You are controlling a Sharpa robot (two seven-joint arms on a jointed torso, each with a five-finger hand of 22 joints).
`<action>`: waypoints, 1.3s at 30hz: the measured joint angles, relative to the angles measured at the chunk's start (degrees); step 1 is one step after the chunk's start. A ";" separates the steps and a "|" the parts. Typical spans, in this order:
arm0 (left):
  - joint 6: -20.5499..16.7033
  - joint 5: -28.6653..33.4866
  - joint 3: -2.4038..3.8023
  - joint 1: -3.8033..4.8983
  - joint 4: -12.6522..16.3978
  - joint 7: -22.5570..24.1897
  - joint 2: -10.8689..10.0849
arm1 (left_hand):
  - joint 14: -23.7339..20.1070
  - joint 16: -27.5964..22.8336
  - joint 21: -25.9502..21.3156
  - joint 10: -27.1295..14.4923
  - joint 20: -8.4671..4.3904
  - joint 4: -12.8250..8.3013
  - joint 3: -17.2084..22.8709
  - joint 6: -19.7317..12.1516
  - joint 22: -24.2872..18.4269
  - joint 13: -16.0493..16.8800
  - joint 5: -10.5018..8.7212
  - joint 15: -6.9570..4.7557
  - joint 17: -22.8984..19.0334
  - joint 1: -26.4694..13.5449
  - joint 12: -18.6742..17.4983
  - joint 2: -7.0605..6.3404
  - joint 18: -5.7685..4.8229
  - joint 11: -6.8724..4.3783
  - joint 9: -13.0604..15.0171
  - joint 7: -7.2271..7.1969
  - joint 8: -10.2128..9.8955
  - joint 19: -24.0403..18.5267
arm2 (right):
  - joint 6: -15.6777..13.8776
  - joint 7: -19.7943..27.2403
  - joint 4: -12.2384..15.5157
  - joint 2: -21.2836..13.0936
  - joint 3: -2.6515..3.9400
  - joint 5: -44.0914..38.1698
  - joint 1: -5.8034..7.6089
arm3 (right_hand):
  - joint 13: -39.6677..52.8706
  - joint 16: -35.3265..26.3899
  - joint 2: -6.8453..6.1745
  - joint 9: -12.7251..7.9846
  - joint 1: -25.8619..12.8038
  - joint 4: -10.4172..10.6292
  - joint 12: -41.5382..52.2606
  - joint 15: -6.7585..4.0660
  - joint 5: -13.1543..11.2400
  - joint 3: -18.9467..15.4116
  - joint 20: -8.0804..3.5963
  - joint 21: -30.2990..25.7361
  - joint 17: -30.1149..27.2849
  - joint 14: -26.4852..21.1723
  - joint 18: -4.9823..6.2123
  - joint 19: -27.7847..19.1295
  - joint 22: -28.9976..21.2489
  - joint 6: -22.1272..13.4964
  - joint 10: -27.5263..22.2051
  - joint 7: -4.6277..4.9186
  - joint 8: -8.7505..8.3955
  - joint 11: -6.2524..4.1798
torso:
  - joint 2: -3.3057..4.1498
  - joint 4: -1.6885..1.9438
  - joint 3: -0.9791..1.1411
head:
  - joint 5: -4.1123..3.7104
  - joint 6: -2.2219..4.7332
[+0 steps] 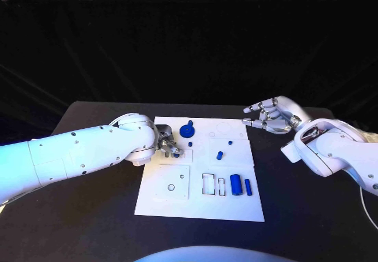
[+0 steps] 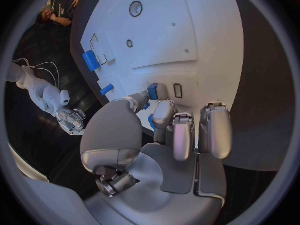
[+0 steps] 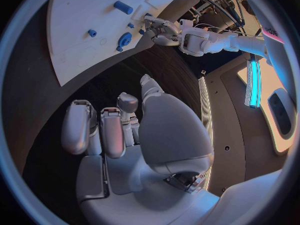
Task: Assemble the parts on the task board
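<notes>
The white task board (image 1: 177,204) lies mid-table. On it are a round blue knob (image 1: 187,131), a short blue peg (image 1: 192,144), two small blue pieces (image 1: 230,142) (image 1: 219,155), and near the front a blue cylinder (image 1: 235,185) beside a blue bar (image 1: 247,186). My left hand (image 1: 165,144) hovers low over the board's left edge, fingers loosely bent and holding nothing. Its thumb (image 2: 134,105) lies against a blue block set in a small white plate. My right hand (image 1: 272,115) hangs off the board past its far right corner, holding nothing, fingers loosely bent (image 3: 106,130).
Two empty rectangular slots (image 1: 214,184) and an oval hole (image 1: 172,187) mark the board's front half. Black tabletop (image 1: 94,218) surrounds the board. The right wrist view looks across the board (image 3: 81,25) to the knob (image 3: 124,39) and my left hand (image 3: 159,29).
</notes>
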 measured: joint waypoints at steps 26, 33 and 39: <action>-1.62 1.00 1.24 -0.17 -0.25 -0.04 -0.70 | -0.01 0.00 0.50 0.81 -0.20 5.66 -23.48 1.28 0.00 0.77 0.00 -0.41 -0.02 -5.96 0.58 1.44 0.02 -0.39 -0.10 -0.12 0.33 0.20 | -0.01 0.15 -0.45 0.09 0.00 0.01 -0.01 | -0.50 -0.34 0.26 -0.01 -0.26 0.00 -0.60 0.00 0.00 0.00 0.00 -0.34 -0.02 0.00 0.00 0.00 -0.74 0.00 0.00 0.00 0.00 0.00 | -0.02 -0.03 -0.08 | -0.53 0.29; -3.55 2.68 3.47 0.30 1.47 0.03 -1.83 | -0.01 0.00 -1.00 -0.79 -0.30 5.42 -26.47 0.58 0.00 -2.03 0.00 -0.41 -0.02 -3.53 -1.89 3.22 0.01 0.11 -0.38 0.42 -0.34 0.01 | 0.00 0.20 -1.03 0.37 -0.01 0.13 -0.01 | -0.49 -0.65 0.26 -0.01 -0.26 0.17 -0.60 0.00 0.00 -0.16 0.00 -0.58 -0.02 0.00 0.00 0.00 -0.79 0.00 0.00 0.00 0.00 0.00 | -0.07 -0.02 -0.09 | -0.58 0.59; -1.28 4.99 4.67 3.41 -1.04 1.01 -2.00 | 0.02 0.00 -4.84 -8.88 1.07 4.59 -24.61 -4.32 -1.78 -12.96 0.00 1.28 -0.03 5.84 -12.58 4.97 0.02 2.27 -3.20 2.96 -4.53 -2.72 | 0.02 0.23 -1.41 0.48 -0.03 0.26 -0.06 | -0.49 -0.65 0.40 0.03 -0.40 0.17 -0.60 0.00 0.00 -0.16 0.00 -0.58 -0.02 0.00 0.00 0.01 -0.79 0.00 0.00 0.00 0.00 0.00 | -0.06 0.01 -0.06 | -0.49 0.87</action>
